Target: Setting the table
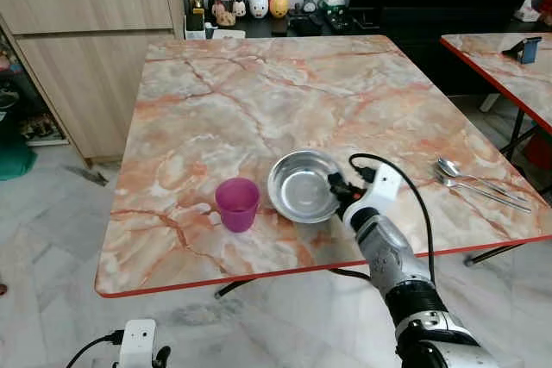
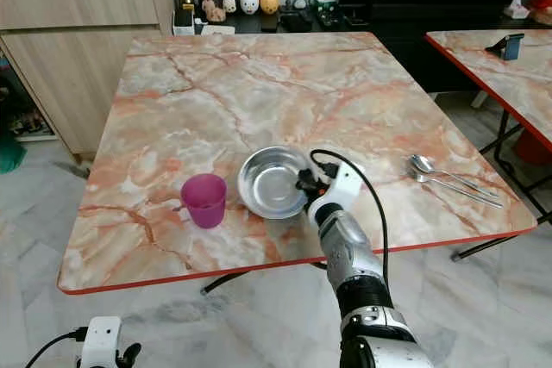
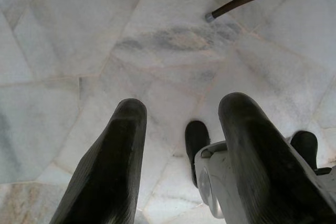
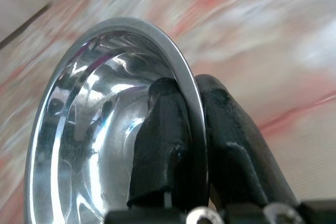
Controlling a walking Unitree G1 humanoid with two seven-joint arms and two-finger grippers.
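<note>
A shiny steel bowl [image 1: 302,185] is held above the marble table [image 1: 259,101] near its front edge. My right gripper [image 1: 338,187] is shut on the bowl's right rim, one finger [image 4: 160,140] inside and the other outside. A purple cup [image 1: 236,203] stands upright just left of the bowl. Two spoons [image 1: 470,180] lie side by side on the table's right part. My left gripper [image 3: 181,145] hangs low over the floor, its fingers apart with nothing between them.
A second marble table [image 1: 509,66] holding a blue object [image 1: 529,48] stands at the right. A wooden cabinet [image 1: 86,49] is at the back left. Jars and figurines [image 1: 250,4] line a dark shelf behind the table. Pale tiled floor surrounds it.
</note>
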